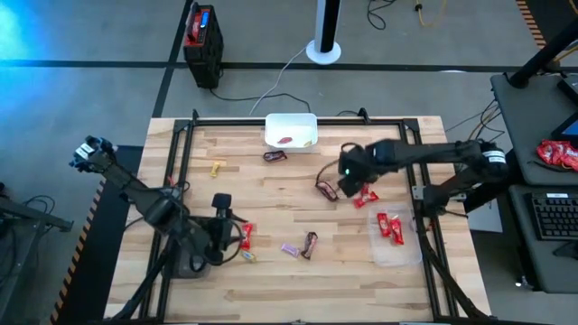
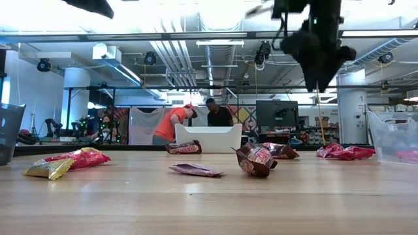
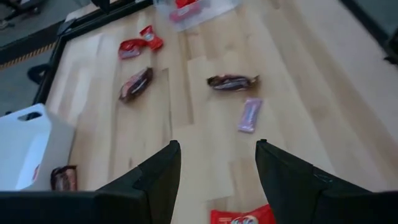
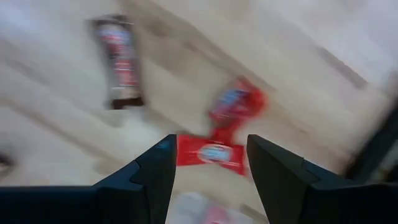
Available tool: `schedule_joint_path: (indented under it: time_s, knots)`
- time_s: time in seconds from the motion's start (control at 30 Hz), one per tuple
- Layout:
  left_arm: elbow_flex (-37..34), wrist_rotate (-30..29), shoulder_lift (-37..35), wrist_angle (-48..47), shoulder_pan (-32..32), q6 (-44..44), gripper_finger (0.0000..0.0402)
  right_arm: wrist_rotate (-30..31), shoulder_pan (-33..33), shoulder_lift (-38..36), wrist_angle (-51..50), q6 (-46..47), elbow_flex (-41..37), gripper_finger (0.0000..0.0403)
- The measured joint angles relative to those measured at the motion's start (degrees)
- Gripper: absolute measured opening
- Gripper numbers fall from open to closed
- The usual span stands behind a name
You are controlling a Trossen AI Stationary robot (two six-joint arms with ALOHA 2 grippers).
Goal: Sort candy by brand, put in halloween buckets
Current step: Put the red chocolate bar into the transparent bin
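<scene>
Wrapped candies lie scattered flat on the wooden table: a brown one [image 1: 327,188] and red ones [image 1: 366,197] right of centre, a purple one [image 1: 289,250] and a brown one [image 1: 311,244] near the middle. A red one [image 1: 246,236] and a yellow one [image 1: 248,256] lie by my left gripper [image 1: 231,236]. It is open, raised over the table, with the red candy [image 3: 242,216] just ahead of its fingers. My right gripper [image 1: 346,183] is open and raised [image 2: 320,55] above the red candies [image 4: 211,152]. The white bin [image 1: 289,131] holds one red candy, and the clear bin [image 1: 397,239] holds red ones.
The dark grey bin [image 2: 10,130] stands at the table's left, partly under my left arm. Another brown candy [image 1: 275,156] and a yellow one [image 1: 217,167] lie near the far edge. A black frame [image 1: 181,162] borders the table. People stand in the room behind [image 2: 173,124].
</scene>
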Motion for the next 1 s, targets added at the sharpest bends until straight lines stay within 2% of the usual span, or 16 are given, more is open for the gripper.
schedule_joint_path:
  time_s: [0.1,0.27,0.73,1.0]
  knots:
    - [-0.24,-0.19,-0.71,-1.73,0.8,0.02,0.019,-2.57,-5.51,-0.13,0.42,-1.84,-1.62,0.0189]
    - [-0.28,-4.96,-1.29,-4.28,1.03,0.0,0.019,-6.41,-11.42,-0.11,2.52,-4.03,-6.91,0.0189]
    - [-0.31,-6.16,-1.38,-5.48,1.05,-0.26,0.019,-12.79,-18.21,-0.07,19.02,-6.68,-21.89,0.0188]
    - [-0.31,-7.8,-1.38,-5.43,2.22,-0.04,0.019,-12.89,-19.57,-0.07,22.89,-7.05,-24.62,0.0153]
